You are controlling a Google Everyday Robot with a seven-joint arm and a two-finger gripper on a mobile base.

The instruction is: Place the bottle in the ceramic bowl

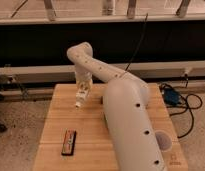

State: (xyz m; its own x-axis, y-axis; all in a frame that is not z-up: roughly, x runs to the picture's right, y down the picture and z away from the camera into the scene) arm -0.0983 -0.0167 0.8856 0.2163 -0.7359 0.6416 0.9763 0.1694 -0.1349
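My gripper [81,94] hangs from the arm over the far left part of the wooden table [91,130]. It is shut with no bottle in it. Its white end points down and to the left, well above the wood. The dark green ceramic bowl is almost wholly hidden behind my thick white arm [128,125]. Only a dark sliver [102,100] shows at the arm's left edge, right of the gripper.
A reddish-brown oblong item [69,142] lies on the near left of the table. A white cup [163,140] stands at the near right, partly behind the arm. A blue object and black cables [172,97] lie on the floor to the right. A dark wall runs behind the table.
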